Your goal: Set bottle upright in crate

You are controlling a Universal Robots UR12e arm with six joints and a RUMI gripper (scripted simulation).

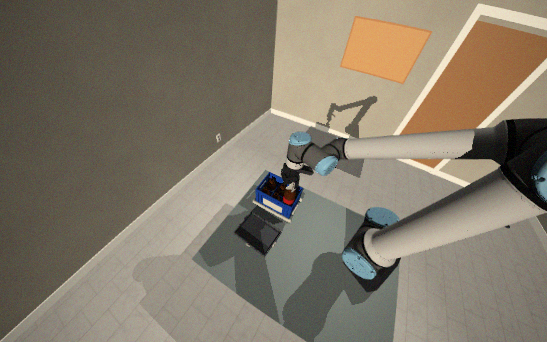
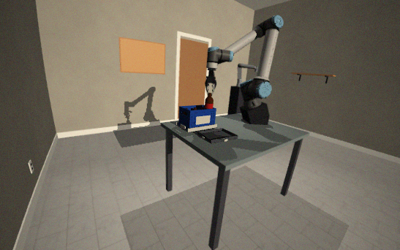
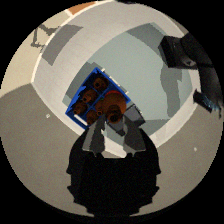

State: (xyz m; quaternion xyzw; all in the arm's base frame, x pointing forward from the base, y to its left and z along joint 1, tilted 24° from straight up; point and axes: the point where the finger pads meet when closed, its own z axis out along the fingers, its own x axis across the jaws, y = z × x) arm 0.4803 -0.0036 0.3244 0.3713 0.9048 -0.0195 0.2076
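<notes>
Grey table (image 2: 255, 140) — directly below the claw (image 2: 210, 91), pinching an upright bottle (image 2: 209, 101), sits the blue crate (image 2: 197, 116).

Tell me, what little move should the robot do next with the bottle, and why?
Probably lower it a bit more, straight down. The tool is shut on the bottle by its neck, holding it upright, and its lower part already dips into the blue crate at the corner nearest the arm. Much of it shows above the rim, so letting go now seems too early.
</notes>
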